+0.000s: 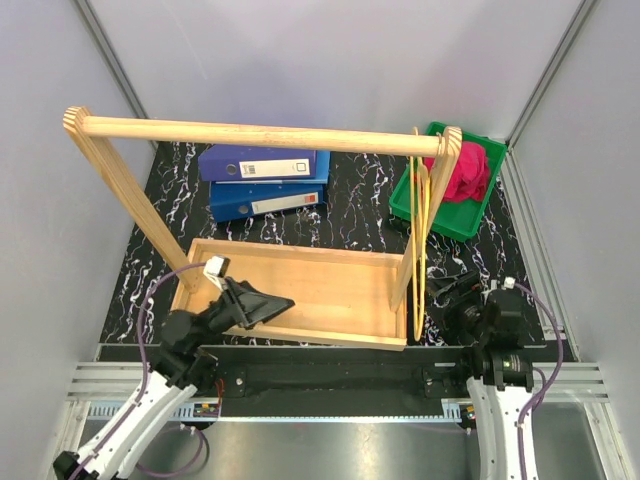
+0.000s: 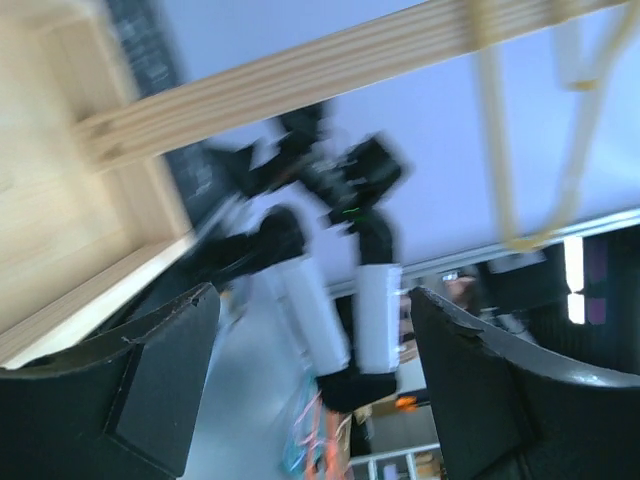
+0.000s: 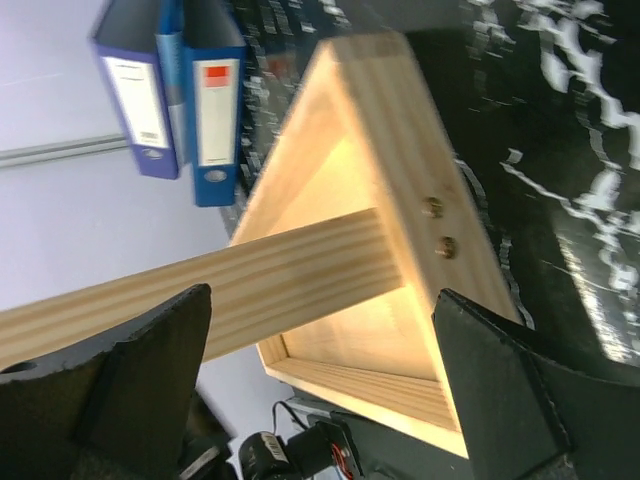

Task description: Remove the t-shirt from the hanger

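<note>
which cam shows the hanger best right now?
Top external. The hanger is sharp there and visible from top to bottom, hanging bare from the right end of the rail. Left wrist catches only part of it, blurred, below the rail. Right wrist doesn't show it at all.

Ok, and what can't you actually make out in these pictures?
- t-shirt: in the top view the rack post hides its left part; neither wrist view shows it.
- hanger: nearly edge-on in the top view, so its shape barely reads; the left wrist view blurs it.
- binders: label text too small to read in the top and right wrist views.
</note>
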Robot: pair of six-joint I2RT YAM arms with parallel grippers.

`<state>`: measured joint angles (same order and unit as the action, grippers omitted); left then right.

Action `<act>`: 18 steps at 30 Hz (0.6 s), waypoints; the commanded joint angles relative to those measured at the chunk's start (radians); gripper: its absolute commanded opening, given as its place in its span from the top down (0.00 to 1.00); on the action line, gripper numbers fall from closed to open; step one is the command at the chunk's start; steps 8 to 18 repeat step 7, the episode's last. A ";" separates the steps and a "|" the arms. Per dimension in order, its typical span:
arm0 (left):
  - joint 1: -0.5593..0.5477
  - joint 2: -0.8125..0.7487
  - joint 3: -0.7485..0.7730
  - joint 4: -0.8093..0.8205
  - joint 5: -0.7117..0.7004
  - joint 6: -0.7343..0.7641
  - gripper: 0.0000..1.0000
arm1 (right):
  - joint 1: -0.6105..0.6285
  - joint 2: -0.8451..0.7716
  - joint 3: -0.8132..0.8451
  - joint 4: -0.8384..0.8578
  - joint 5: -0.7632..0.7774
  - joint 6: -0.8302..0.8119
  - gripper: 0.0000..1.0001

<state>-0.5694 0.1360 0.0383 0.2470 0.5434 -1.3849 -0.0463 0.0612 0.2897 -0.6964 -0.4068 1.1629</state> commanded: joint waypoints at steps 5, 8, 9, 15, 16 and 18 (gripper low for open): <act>-0.004 -0.202 -0.219 0.386 -0.128 -0.244 0.10 | 0.003 -0.052 -0.124 -0.037 -0.052 0.049 0.00; -0.003 -0.194 -0.222 0.464 -0.211 -0.317 0.07 | 0.003 -0.028 -0.103 -0.032 -0.082 0.084 0.00; -0.003 -0.194 -0.222 0.464 -0.211 -0.317 0.07 | 0.003 -0.028 -0.103 -0.032 -0.082 0.084 0.00; -0.003 -0.194 -0.222 0.464 -0.211 -0.317 0.07 | 0.003 -0.028 -0.103 -0.032 -0.082 0.084 0.00; -0.003 -0.194 -0.222 0.464 -0.211 -0.317 0.07 | 0.003 -0.028 -0.103 -0.032 -0.082 0.084 0.00; -0.003 -0.194 -0.222 0.464 -0.211 -0.317 0.07 | 0.003 -0.028 -0.103 -0.032 -0.082 0.084 0.00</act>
